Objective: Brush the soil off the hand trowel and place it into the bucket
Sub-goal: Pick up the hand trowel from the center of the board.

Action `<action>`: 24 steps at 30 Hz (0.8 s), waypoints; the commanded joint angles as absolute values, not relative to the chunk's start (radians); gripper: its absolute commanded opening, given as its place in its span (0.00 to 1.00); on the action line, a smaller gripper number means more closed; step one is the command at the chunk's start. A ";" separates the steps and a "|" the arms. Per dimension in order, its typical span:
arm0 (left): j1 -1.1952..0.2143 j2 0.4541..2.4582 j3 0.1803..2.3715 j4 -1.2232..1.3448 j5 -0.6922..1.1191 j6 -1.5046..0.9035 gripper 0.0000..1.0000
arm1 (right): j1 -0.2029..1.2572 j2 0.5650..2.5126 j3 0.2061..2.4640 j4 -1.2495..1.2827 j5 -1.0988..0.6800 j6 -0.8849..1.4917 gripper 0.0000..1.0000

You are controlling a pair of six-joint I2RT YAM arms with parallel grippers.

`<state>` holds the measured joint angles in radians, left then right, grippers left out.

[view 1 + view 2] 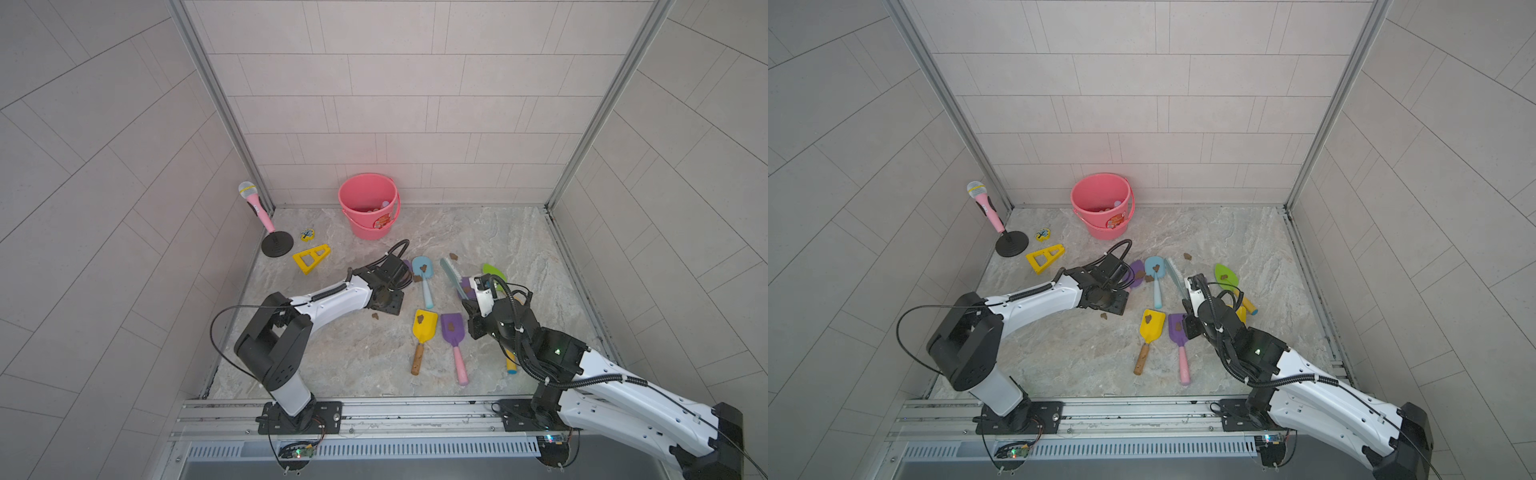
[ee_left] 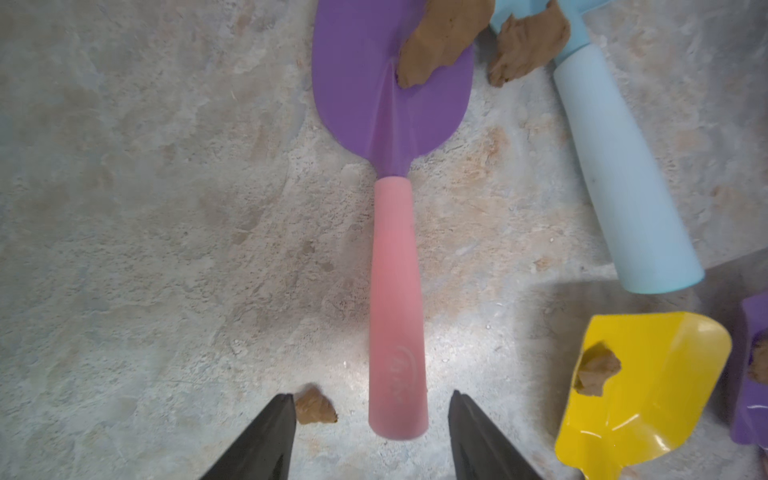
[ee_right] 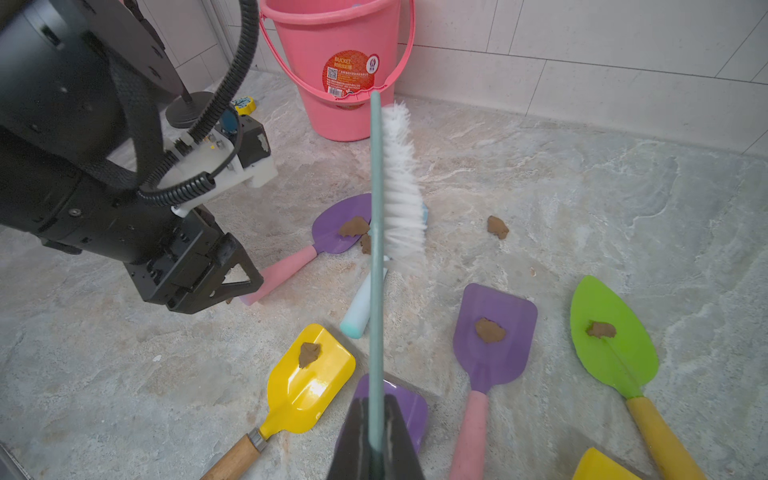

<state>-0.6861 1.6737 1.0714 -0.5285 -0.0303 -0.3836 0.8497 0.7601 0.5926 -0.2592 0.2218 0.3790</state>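
Now straddling the pink handle point(image 2: 397, 291), not yet gripping.

Reaches the left arm point(image 1: 332, 297) low and forward over the floor point(image 1: 332, 365), wrist tipped down, and holds the left gripper point(image 2: 371, 395) with jaws spread either side of the handle's butt on the purple trowel point(image 2: 361, 83). Better to close squarely across that handle, clear of the loose lump point(image 2: 316, 409) just beside one fingertip point(image 2: 278, 424), then lift level to keep the soil point(image 2: 440, 37) on the blade for brushing. Farther right, bends the right arm point(image 1: 631, 409) inward and pinches the brush point(image 3: 401, 174) by its thin handle in the right gripper point(image 3: 376, 415), jaws pressed tight on it, bristles pointing toward the bucket point(image 1: 365, 199). Needs a carry to that bucket, upright at the back wall point(image 1: 415, 124), well apart from the trowel.
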 commanded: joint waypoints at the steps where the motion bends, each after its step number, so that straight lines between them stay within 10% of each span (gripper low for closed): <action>1: -0.689 1.717 1.087 -0.488 -0.039 -0.370 0.64 | 0.847 0.759 0.607 -0.265 0.237 0.392 0.00; 24: -0.689 1.792 1.110 -0.526 -0.085 -0.407 0.21 | 0.847 0.735 0.611 -0.282 0.242 0.401 0.00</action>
